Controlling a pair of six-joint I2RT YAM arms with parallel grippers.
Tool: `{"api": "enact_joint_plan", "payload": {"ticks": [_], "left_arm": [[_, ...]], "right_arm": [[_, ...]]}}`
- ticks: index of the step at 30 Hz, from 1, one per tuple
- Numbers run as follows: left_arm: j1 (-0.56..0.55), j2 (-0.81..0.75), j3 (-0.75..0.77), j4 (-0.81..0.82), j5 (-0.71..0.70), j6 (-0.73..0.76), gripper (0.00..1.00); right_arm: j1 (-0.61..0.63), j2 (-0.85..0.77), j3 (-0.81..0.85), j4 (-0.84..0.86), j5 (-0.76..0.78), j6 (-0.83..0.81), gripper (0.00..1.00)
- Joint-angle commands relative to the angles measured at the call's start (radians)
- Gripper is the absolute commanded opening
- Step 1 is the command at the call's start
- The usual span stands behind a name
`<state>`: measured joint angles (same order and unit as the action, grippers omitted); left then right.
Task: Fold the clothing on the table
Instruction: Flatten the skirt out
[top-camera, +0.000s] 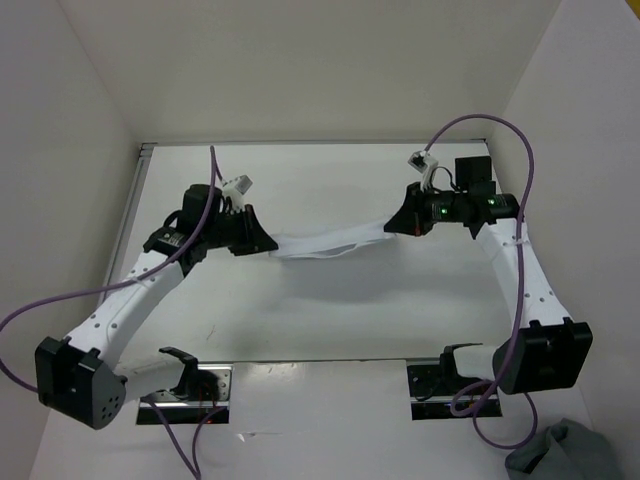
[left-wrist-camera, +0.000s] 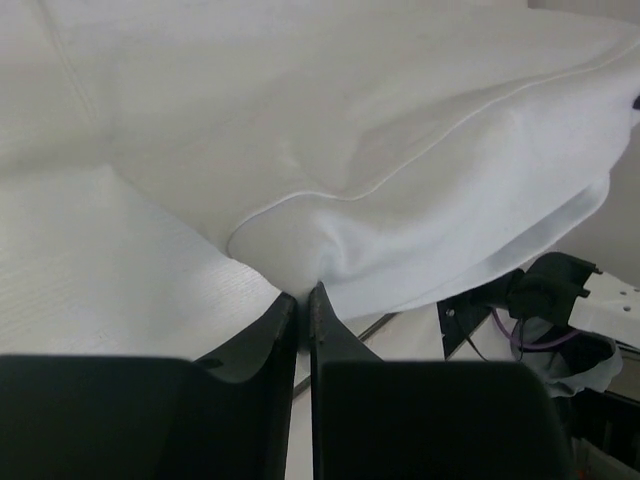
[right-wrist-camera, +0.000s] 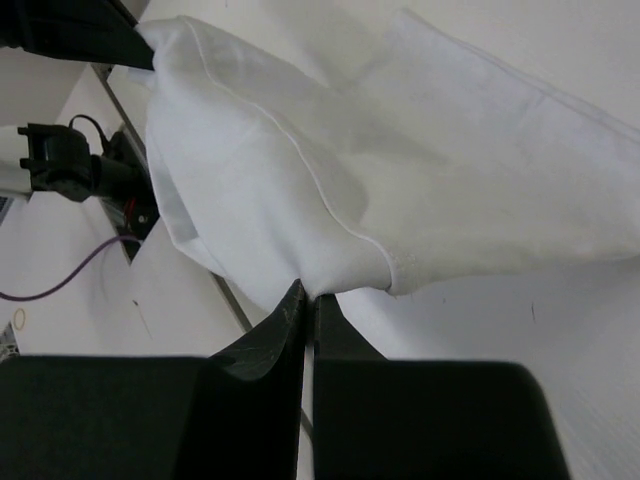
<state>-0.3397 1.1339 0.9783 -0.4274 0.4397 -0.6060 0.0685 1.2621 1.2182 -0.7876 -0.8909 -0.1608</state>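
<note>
The white clothing hangs stretched in a sagging band between my two grippers, above the middle of the table. My left gripper pinches its left end; in the left wrist view the fingertips stand almost together on a hemmed corner of the clothing. At the other end my right gripper holds on. The right wrist view shows that gripper shut tight on a fold of the clothing beside a hem. Much of the fabric droops below both grips.
Upright white wall panels close in the table on the left, back and right. A grey-blue cloth bundle lies at the near right corner. Metal base plates sit at the near edge, and purple cables loop off both arms.
</note>
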Motion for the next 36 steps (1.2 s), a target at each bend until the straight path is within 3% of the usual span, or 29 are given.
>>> {"api": "enact_joint_plan", "payload": {"ticks": [1, 10, 14, 21, 28, 31, 36], "left_arm": [[0.019, 0.072, 0.045, 0.053, 0.027, -0.008, 0.12], [0.019, 0.268, 0.145, 0.081, 0.036, -0.02, 0.18], [0.019, 0.36, 0.155, 0.105, 0.057, -0.02, 0.19], [0.019, 0.395, 0.155, 0.09, 0.057, -0.011, 0.19], [-0.01, 0.235, 0.123, -0.017, 0.068, 0.022, 0.14], [-0.01, 0.126, 0.056, -0.045, 0.134, 0.031, 0.09], [-0.019, -0.026, 0.022, -0.118, 0.209, 0.04, 0.05]], "right_arm": [[0.013, 0.081, 0.041, 0.111, -0.008, 0.079, 0.0], [0.013, 0.302, 0.072, 0.148, 0.046, 0.164, 0.0], [-0.01, 0.324, 0.072, 0.157, 0.113, 0.185, 0.0], [-0.078, 0.298, 0.024, 0.166, 0.072, 0.159, 0.0], [-0.078, 0.237, 0.015, -0.09, 0.038, -0.077, 0.0], [-0.078, 0.145, -0.006, -0.14, 0.078, -0.158, 0.0], [-0.053, 0.005, 0.003, -0.183, 0.001, -0.247, 0.0]]}}
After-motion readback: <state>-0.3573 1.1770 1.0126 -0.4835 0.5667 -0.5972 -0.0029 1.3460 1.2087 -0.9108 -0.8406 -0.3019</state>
